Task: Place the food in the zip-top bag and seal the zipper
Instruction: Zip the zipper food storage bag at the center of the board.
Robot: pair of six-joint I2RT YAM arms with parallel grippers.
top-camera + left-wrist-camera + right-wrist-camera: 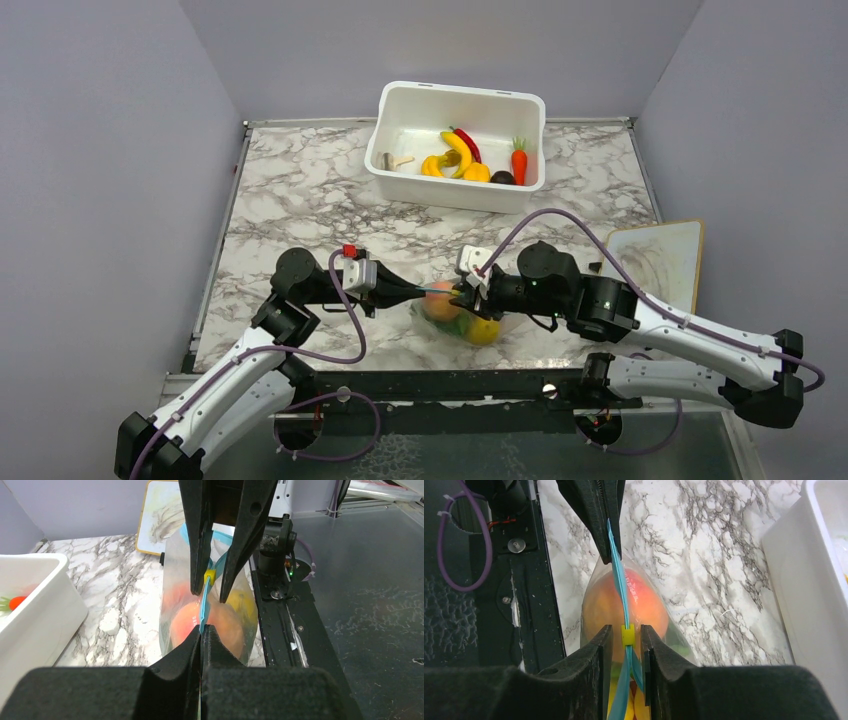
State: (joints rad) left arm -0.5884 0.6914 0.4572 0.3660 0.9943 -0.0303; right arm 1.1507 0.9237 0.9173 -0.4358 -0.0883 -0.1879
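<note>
With left gripper, clamped shut on the zipper; with right gripper, narrowly parted, yellow slider between jaws.

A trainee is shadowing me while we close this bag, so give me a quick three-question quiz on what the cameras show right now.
1. True or false: the left hand is clamped on the thin light-blue plastic zipper strip.
2. The small yellow plastic slider sits: A) between the parted fingers of the right hand; B) in the white tub; C) loose on the marble table.
3. Fill in: the pink-orange toy peach lies inside the clear plastic ___.
Key: 1 true; 2 A; 3 zip-top bag.
</note>
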